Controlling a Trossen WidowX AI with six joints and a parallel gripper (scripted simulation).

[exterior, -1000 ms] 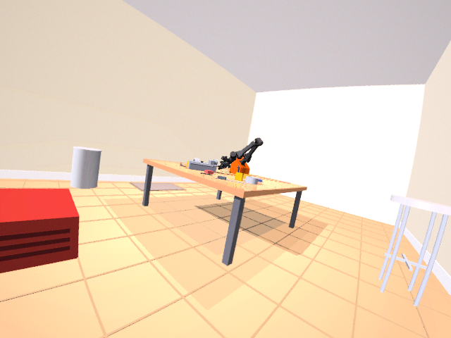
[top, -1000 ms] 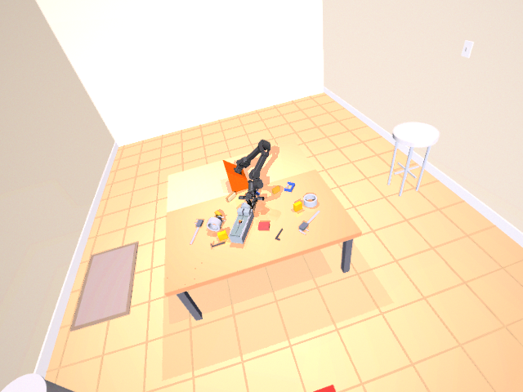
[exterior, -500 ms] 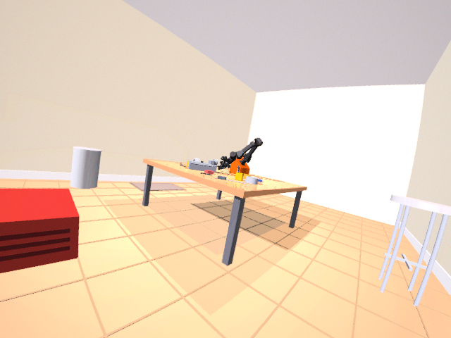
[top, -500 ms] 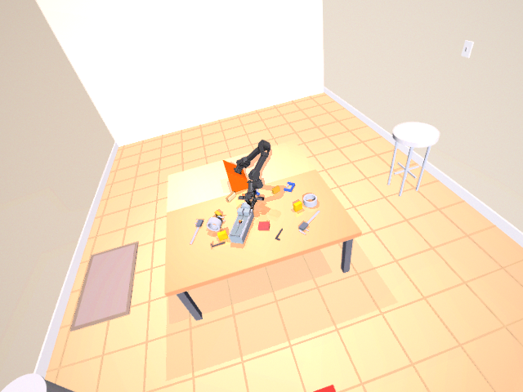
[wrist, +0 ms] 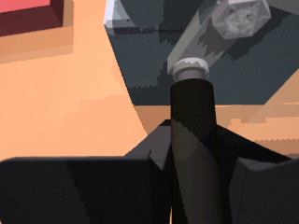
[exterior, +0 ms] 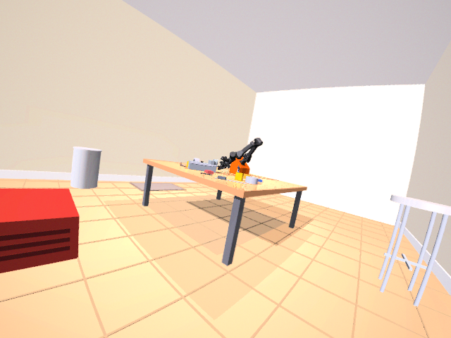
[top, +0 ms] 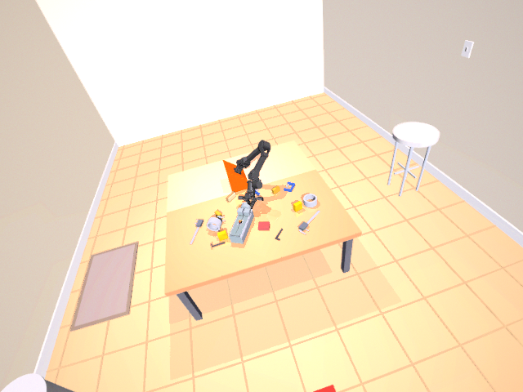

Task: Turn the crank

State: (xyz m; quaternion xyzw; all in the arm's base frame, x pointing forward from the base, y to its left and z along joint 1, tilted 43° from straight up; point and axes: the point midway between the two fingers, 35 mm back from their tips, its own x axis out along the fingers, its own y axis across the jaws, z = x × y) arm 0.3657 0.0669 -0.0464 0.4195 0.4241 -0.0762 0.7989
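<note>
A grey slide machine [top: 240,228] [exterior: 201,166] lies near the middle of the table [top: 270,269]. Its crank is at the end nearest the arm. In the wrist view the dark crank handle [wrist: 192,117] stands between my fingers, joined to the grey crank arm [wrist: 198,39] and its hex hub [wrist: 240,16] on the machine's dark end face. My gripper [wrist: 184,128] [top: 248,198] [exterior: 223,160] is shut on the handle. A small red mark [top: 239,220] shows on the slide. The brass zero marks are too small to tell.
An orange wedge [top: 234,175] stands just behind the arm. A red block [top: 264,225] [wrist: 28,14], two tape rolls [top: 310,199] [top: 214,222], yellow blocks [top: 297,206], a blue clamp [top: 290,184], scrapers [top: 308,222] [top: 194,229] and a hex key [top: 279,234] lie around the machine. A stool [top: 414,135] stands off to the right.
</note>
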